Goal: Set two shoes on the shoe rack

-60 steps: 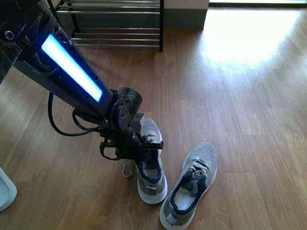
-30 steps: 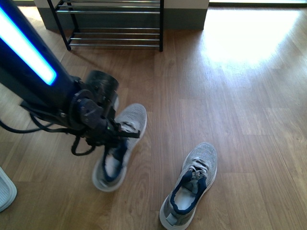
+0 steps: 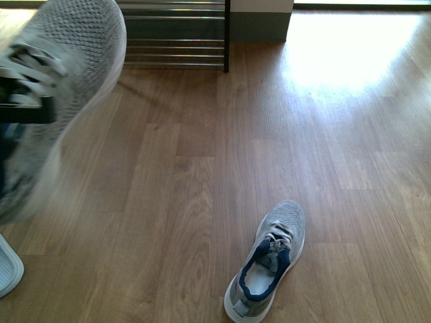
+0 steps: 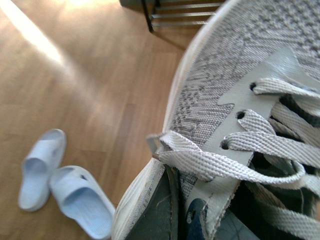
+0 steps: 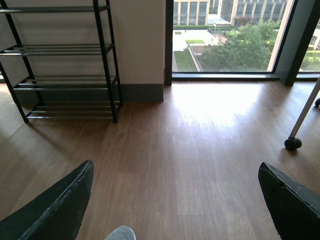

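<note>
One grey mesh sneaker (image 3: 64,74) hangs in the air at the upper left of the front view, large and blurred. My left gripper (image 4: 192,220) is shut on its collar by the tongue, with one dark finger (image 4: 160,215) showing inside the white sole's edge. The other grey sneaker (image 3: 267,269) lies on the floor at the lower right, toe pointing away. The shoe rack (image 3: 175,40) stands at the back, its chrome rods showing past the lifted shoe. My right gripper (image 5: 175,210) is open above bare floor, with a sneaker toe (image 5: 121,234) just below it and the rack (image 5: 65,50) ahead.
Two pale blue slide sandals (image 4: 42,167) (image 4: 82,202) lie side by side on the wooden floor; one (image 3: 8,266) shows at the left edge of the front view. A caster wheel (image 5: 292,143) on a white leg stands by the window.
My left arm has lifted the gripped sneaker off the floor, up and to the left, close to the camera. The other sneaker has stayed in place.
</note>
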Tool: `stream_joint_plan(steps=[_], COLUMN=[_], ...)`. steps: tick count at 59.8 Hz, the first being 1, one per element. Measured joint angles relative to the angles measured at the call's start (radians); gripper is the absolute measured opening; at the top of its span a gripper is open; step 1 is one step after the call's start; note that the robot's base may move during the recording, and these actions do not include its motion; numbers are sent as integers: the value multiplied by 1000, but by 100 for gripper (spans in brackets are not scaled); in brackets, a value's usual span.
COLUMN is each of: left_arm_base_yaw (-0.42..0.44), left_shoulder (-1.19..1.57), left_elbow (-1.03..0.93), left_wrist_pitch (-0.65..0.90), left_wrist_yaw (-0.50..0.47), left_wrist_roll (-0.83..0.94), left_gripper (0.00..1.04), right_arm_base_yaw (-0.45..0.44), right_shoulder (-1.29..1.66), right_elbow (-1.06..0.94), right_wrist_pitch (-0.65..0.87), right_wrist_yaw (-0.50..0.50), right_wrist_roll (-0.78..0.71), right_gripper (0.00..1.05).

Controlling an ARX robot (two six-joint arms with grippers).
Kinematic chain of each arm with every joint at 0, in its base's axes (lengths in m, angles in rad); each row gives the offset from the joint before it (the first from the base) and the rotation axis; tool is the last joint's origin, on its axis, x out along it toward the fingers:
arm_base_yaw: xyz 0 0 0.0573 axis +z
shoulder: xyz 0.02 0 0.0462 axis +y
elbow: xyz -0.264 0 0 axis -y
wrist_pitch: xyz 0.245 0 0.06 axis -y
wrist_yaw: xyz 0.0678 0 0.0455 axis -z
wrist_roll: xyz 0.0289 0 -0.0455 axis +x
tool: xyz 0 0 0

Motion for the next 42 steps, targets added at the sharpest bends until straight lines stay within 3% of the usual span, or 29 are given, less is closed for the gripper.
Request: stream_joint_plan(steps=[3, 7, 42], left_arm_base_yaw=[-52, -89, -103], left_shoulder=[-150, -288, -356], left_elbow=[-51, -82, -85], left_wrist_pitch=[-48, -64, -64], left_wrist_yaw=[-95, -137, -143], left_wrist_roll=[20, 37, 55], left_gripper=[2, 2, 2], right_arm_base_yaw=[0, 0, 0], right_shoulder=[0, 0, 0], right_elbow=[0, 0, 0], right_wrist_pitch=[0, 0, 0], right_wrist_yaw=[0, 0, 1], right_wrist_roll=[0, 0, 0], right_gripper=[96, 96, 96])
